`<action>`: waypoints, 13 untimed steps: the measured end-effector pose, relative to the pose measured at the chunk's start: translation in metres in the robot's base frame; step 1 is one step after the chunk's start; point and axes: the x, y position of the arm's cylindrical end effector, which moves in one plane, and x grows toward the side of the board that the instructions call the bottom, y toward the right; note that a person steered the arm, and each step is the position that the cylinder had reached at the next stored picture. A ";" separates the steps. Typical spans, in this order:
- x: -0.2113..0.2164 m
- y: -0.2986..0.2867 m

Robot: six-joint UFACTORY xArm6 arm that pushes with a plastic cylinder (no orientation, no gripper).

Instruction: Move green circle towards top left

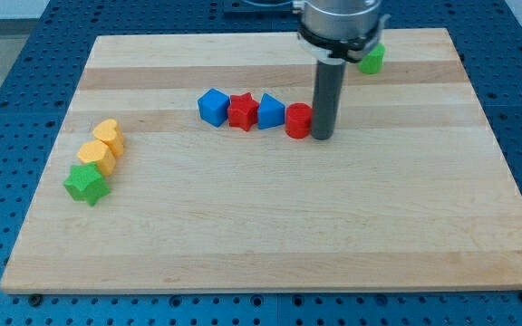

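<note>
wooden board [270, 226] on a blue table with holes [25, 45] | my tip [322, 137] touches red round block [298, 120], holds nothing | green block [372, 60] near board's top right

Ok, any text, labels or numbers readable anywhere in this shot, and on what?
None. No word, number or sign shows on the board, on the blocks, such as the green circle or the red star, or on my rod, whose tip sits just right of the red cylinder.
</note>
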 end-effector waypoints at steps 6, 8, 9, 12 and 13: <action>-0.103 0.222; -0.162 0.170; -0.156 0.092; -0.131 0.129; -0.127 0.066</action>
